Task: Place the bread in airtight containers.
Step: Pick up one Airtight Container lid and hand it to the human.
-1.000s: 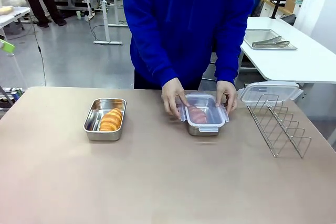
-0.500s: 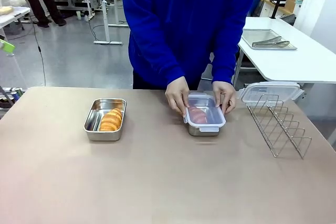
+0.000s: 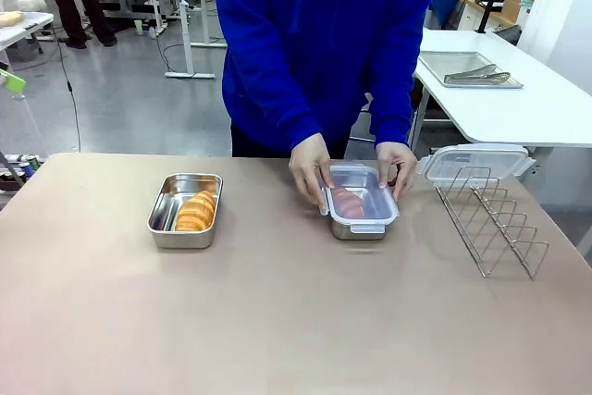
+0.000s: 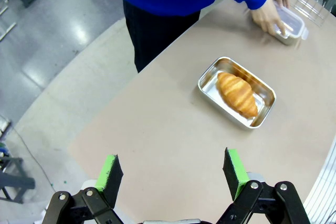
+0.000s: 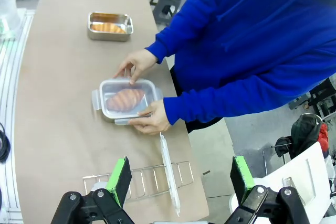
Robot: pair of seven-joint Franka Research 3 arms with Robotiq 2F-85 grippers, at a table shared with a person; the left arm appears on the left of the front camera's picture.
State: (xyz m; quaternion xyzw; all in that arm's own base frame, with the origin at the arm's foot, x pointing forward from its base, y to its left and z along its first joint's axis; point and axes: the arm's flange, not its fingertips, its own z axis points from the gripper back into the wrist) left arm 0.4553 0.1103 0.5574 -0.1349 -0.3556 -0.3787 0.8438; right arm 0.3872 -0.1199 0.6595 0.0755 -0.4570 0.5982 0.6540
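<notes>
A croissant point(image 4: 237, 94) lies in an open tin point(image 4: 210, 77) beyond the parted gripper point(image 4: 172, 174).

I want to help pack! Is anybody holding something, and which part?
The person's hands hold the lidded tin by its two opposite sides. The left gripper and right gripper are open, empty.

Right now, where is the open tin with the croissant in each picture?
Front view: open tin, left of the middle.
Left wrist view: right of the middle.
Right wrist view: top left.
Shared landmark: the lidded tin between the person's hands.
</notes>
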